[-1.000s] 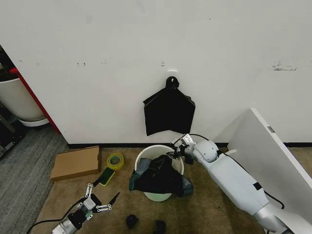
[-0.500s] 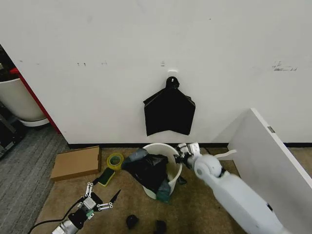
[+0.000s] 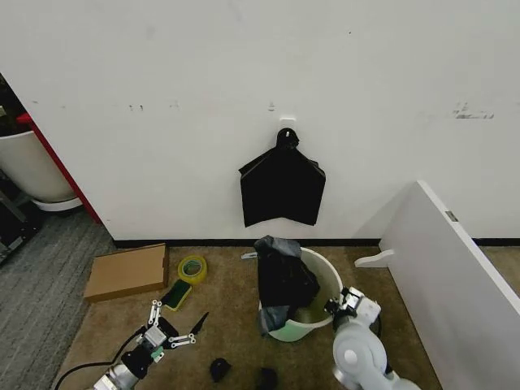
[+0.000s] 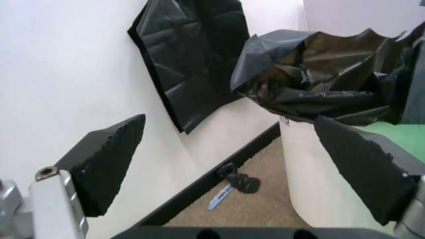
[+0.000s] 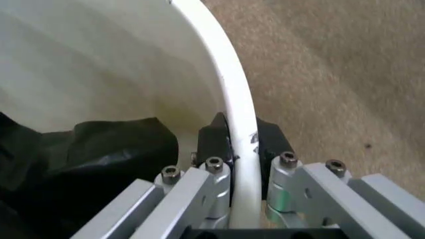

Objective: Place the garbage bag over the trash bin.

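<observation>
Since a second ago the trash bin (image 3: 302, 305) has been dragged rightward and toward the robot across the carpet, and the right arm has folded back, so its claw (image 3: 343, 303) now sits at the bin's near right rim instead of the far side by the wall. In the right wrist view that claw (image 5: 236, 144) is clamped on the white rolled rim (image 5: 234, 99), one finger inside the bin and one outside. The garbage bag (image 3: 282, 278) is bunched on the bin's left and far side, part of it standing above the rim and part hanging down the outer wall, while the right half of the mouth is bare. So the loose film lies across the opening from the right claw. The left claw (image 3: 172, 335) hangs spread open and empty high over the carpet, left of the bin, on the bag's side.
</observation>
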Tool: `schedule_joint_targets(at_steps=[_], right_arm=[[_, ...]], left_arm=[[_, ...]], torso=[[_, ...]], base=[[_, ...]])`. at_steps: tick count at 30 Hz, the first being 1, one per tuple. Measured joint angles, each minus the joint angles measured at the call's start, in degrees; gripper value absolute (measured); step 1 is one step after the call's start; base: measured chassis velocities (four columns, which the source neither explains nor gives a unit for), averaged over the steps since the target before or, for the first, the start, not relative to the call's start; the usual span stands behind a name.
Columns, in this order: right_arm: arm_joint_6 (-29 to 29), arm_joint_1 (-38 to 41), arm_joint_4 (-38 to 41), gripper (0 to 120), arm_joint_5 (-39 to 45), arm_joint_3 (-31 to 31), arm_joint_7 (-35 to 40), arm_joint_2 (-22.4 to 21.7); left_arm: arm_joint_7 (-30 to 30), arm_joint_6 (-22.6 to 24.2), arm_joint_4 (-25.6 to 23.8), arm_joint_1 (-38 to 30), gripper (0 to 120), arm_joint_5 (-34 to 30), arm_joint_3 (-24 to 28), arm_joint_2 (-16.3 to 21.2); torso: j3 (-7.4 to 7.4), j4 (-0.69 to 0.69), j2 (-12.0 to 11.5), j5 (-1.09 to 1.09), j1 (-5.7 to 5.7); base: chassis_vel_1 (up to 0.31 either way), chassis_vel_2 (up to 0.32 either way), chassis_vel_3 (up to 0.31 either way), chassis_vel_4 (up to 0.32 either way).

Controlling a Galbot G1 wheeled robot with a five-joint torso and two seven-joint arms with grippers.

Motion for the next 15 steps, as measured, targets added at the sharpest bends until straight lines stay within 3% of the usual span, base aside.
schedule_joint_targets(at_steps=[3,9,15], right_arm=[[-0.12,-0.88,0.87,3,-0.26,-0.05,-0.68,0.02],[-0.73,-3.31,7.4,21,-3.18,-0.9,-0.14,0.49],[-1.24,-4.4,19.04,46,-9.3,-2.67,2.36,1.41]], left_arm=[[0.03,0.04,-0.18,0.13,100,0.04,-0.01,-0.02],[0.08,-0.02,-0.46,0.71,100,0.01,-0.78,0.05],[0.16,-0.46,0.41,0.75,100,-0.12,-1.23,0.02]], torso=[[0.0,0.0,0.0,0.0,0.0],[0.02,0.02,0.0,0.02,0.01],[0.01,0.02,-0.01,0.01,0.01]], base=[[0.0,0.0,0.0,0.0],[0.0,0.0,0.0,0.0],[0.0,0.0,0.0,0.0]])
